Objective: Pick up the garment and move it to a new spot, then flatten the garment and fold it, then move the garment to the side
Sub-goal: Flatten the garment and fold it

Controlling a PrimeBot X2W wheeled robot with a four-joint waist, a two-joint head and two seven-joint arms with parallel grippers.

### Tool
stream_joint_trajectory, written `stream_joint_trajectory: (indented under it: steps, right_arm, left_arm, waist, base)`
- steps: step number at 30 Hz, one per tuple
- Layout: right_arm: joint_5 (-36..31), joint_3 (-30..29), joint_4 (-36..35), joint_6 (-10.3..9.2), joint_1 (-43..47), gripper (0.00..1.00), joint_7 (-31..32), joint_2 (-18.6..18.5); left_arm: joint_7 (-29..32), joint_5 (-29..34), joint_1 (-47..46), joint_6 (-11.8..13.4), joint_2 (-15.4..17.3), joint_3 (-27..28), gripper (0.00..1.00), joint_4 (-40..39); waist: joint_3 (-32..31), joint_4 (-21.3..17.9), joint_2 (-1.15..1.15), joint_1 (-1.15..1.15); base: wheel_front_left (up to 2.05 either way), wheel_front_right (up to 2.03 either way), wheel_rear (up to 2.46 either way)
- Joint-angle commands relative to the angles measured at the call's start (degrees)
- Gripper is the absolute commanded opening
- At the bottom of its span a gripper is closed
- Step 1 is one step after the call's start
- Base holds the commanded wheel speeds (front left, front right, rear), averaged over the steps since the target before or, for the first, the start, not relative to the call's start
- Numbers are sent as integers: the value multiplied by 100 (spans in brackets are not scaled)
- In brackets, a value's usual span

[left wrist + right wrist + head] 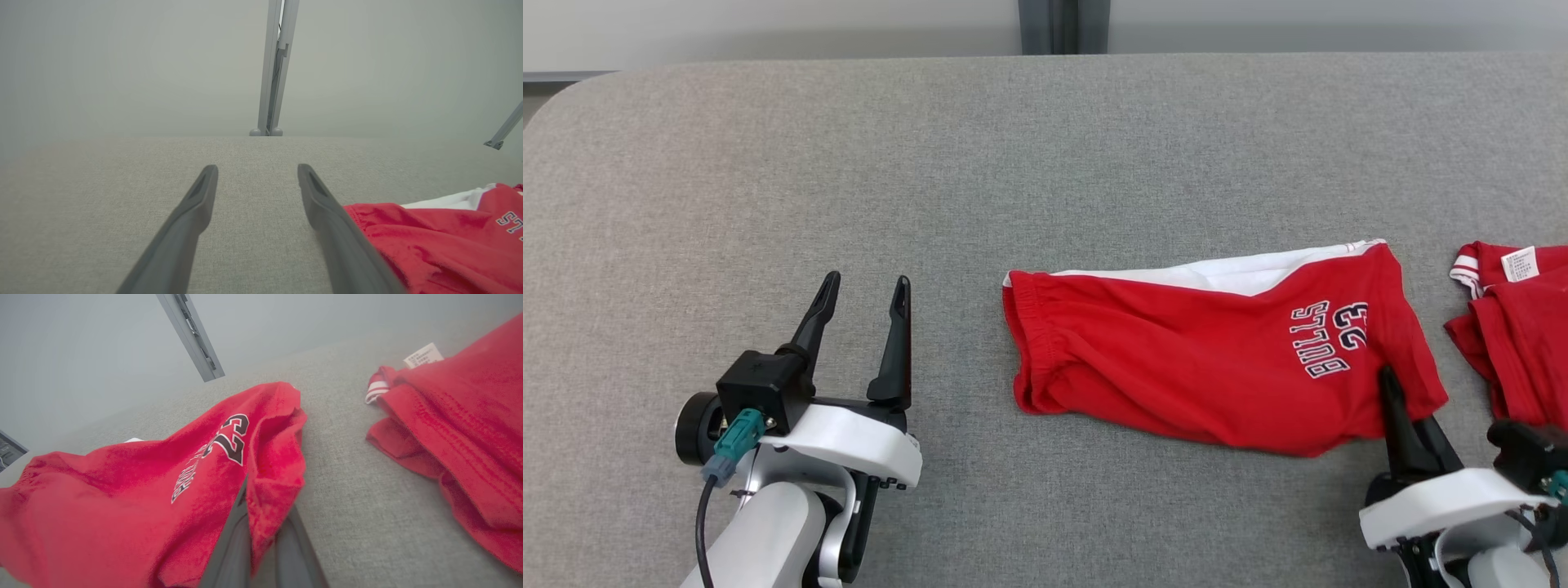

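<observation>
The garment (1201, 359) is a pair of red shorts with white trim and black-and-white "BULLS 23" lettering, lying across the grey table right of centre. My right gripper (1392, 384) is shut on the garment's right lower hem; in the right wrist view the red cloth (261, 473) is pinched between the two dark fingers (229, 547). My left gripper (864, 290) stands open on the left, apart from the garment's waistband, with nothing between its fingers. The left wrist view has the garment (441, 241) beside that gripper's right finger (327, 212).
A second red garment (1515, 327) with a white label lies at the table's right edge, close to my right arm. The grey fabric table (931, 163) stretches wide to the left and far side. A grey post (1052, 24) stands behind the far edge.
</observation>
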Motion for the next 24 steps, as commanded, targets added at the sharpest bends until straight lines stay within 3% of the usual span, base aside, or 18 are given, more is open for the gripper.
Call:
stream_joint_trajectory:
  steps: [1,6,13,17,24]
  right_arm:
    - [-99,-1,-87,-2,-108,0,4,-38]
    - [-448,385,-518,-2,-347,0,136,-52]
    - [-759,1722,-963,-2,-730,0,537,-93]
    - [-619,2531,-722,-2,-1056,0,690,-108]
    - [-278,3329,30,-2,-1545,0,704,-50]
  left_arm:
    - [-3,6,22,42,40,12,100,-32]
    - [9,-7,26,48,32,-17,100,-75]
    - [-16,-21,-38,6,-31,-82,100,-43]
    - [-40,-45,-55,-19,-72,-117,100,0]
    - [-93,-54,-104,-59,-157,-168,100,67]
  waist:
    - [-19,15,0,0]
    - [-71,97,0,0]
    - [-129,256,0,0]
    - [-150,372,0,0]
    - [-99,600,0,0]
  base:
    - [0,0,0]
    - [0,0,0]
    - [0,0,0]
    - [0,0,0]
    - [0,0,0]
